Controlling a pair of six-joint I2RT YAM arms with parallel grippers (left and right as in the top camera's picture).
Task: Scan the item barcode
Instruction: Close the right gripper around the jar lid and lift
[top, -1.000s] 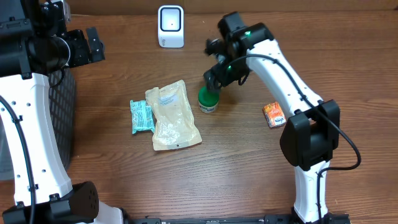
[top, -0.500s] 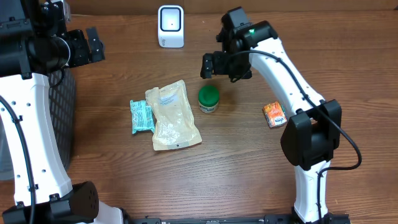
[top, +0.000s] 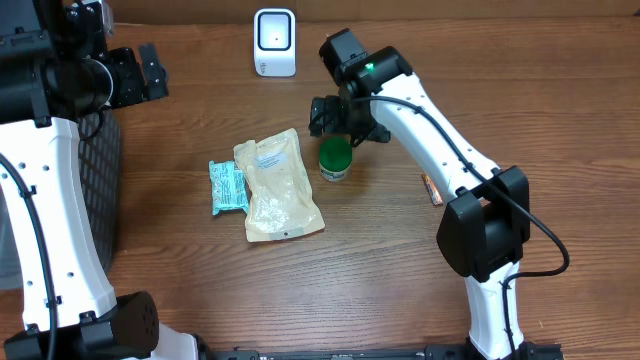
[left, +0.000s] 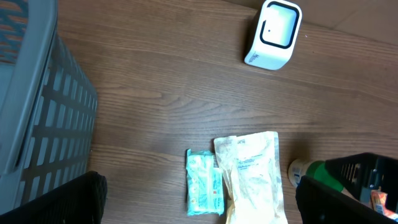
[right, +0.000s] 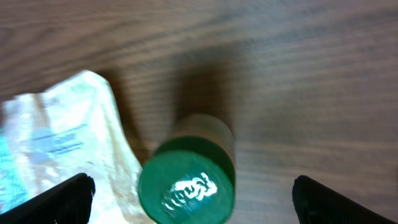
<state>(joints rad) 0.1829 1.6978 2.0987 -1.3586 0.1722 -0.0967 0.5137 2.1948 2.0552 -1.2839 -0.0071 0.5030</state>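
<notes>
The small upright jar with a green lid (top: 335, 157) stands on the wooden counter (top: 400, 270) just below the empty, wide-spread fingers of the right end effector (top: 336, 117), probably centred between them, while the left end effector (top: 150, 72), also spread, sits well apart.

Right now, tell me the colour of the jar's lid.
Green, clearest in the right wrist view: jar lid.

Both open wide: right pincer (top: 338, 122) pointing down; left pincer (top: 152, 70) far left.
</notes>
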